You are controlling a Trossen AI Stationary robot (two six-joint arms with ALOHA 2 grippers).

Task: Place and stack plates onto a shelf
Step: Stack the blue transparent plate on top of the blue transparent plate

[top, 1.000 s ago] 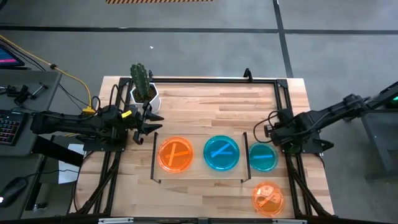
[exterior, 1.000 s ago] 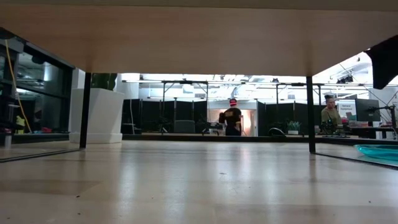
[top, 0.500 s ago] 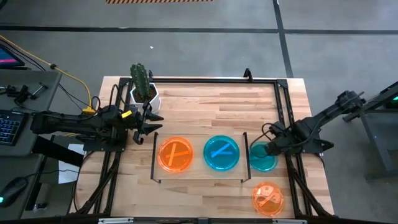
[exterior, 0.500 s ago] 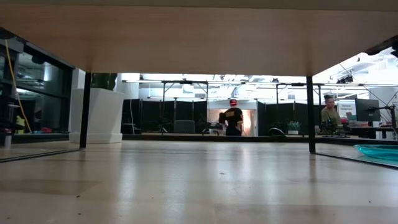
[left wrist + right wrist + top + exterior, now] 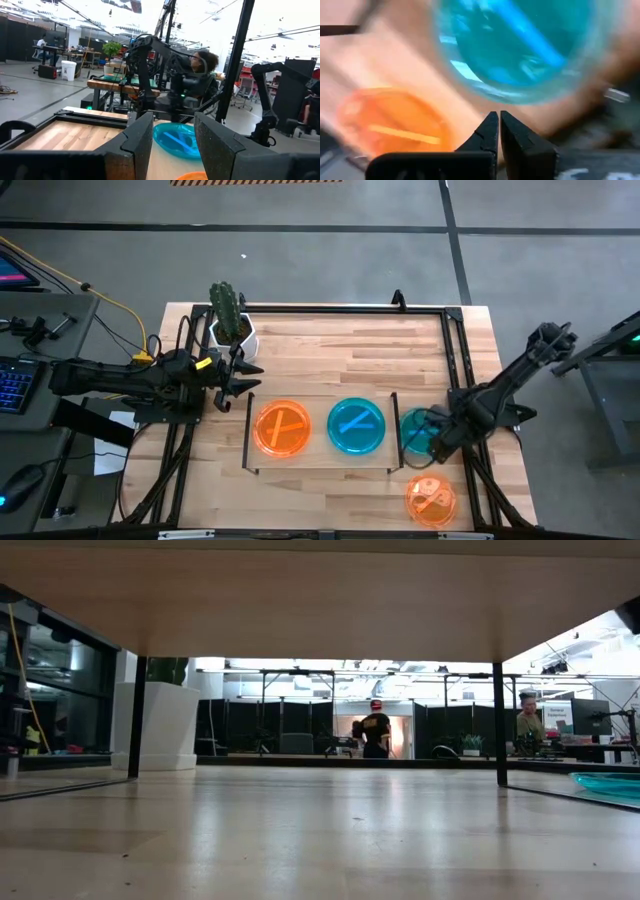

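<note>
Swinging down in the high view, the right tool (image 5: pixel 437 450), fingers pressed together, now hovers over the loose teal plate (image 5: pixel 420 432) beside the shelf (image 5: pixel 318 461). It should open before descending. Left tool (image 5: pixel 243 376), open, waits.

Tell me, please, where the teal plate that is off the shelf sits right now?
In the high view, that teal plate lies on the tabletop just outside the shelf's right rail, above the loose orange plate, with the right gripper over its near edge.

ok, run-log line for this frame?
left gripper: open, idle by cactus | right gripper: shut, above teal plate off shelf | on shelf: orange plate, teal plate
</note>
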